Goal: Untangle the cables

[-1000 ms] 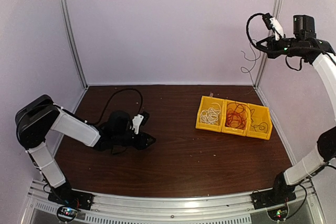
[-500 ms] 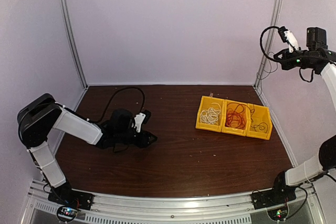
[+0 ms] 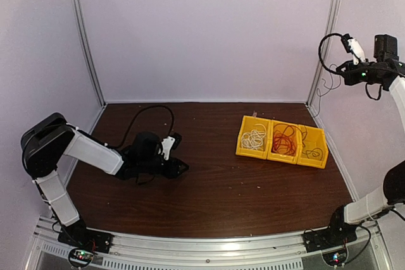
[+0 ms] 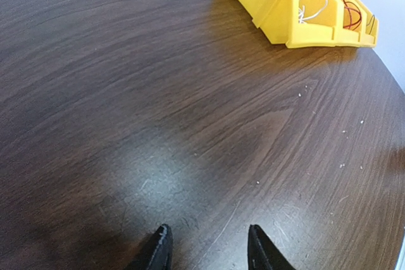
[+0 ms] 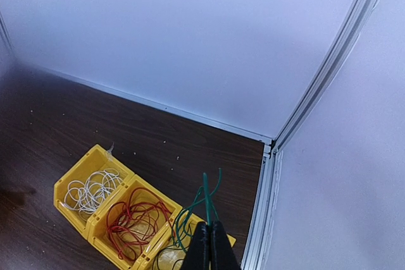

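The right gripper [image 5: 209, 226] is pinched tight on the dark green cable [image 5: 205, 197] and held high in the back right corner. This height seems meant to let the strands hang free and shake out under their own weight rather than drag across the others. Whether the lower end has fully cleared the rightmost compartment of the yellow bins [image 5: 76, 178] is hard to say, as the wire is too thin in the overhead view. The white cable [image 5: 92, 189] lies coiled in the left compartment and the red cable [image 5: 136, 219] in the middle one, so each colour has its own space. The left gripper [image 4: 209, 228] sits low over the table [image 4: 158, 93], well apart from the bins, with its jaws partly spread on nothing, probably parked out of the way. Room is tight on the right: the raised arm is close to the corner post [image 5: 316, 86] and the back wall [image 5: 190, 30], so it can only go down or inward. The bare wood between the left arm and the bins is the widest open room.
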`<state>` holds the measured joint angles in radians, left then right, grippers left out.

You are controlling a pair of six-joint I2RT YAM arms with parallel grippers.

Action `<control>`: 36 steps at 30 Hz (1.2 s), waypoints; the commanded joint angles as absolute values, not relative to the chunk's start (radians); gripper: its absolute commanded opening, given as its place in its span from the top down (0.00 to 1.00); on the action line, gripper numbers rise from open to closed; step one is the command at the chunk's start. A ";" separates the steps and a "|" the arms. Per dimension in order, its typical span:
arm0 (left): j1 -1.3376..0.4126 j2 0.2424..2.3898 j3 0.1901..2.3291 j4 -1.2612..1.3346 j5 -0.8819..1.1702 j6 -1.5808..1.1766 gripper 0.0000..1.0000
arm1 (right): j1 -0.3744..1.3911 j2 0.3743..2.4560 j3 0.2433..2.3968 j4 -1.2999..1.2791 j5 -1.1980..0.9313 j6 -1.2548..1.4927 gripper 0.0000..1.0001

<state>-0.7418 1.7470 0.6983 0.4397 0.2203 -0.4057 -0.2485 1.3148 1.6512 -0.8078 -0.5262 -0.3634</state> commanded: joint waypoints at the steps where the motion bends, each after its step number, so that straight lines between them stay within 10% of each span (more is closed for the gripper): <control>1: -0.747 1.755 0.692 0.460 0.207 -0.408 0.58 | -0.256 1.311 1.721 -0.815 -0.505 -0.366 1.00; 36: -0.747 1.758 0.667 0.460 0.188 -0.414 0.59 | -0.265 1.349 1.211 -0.760 -0.469 -0.473 1.00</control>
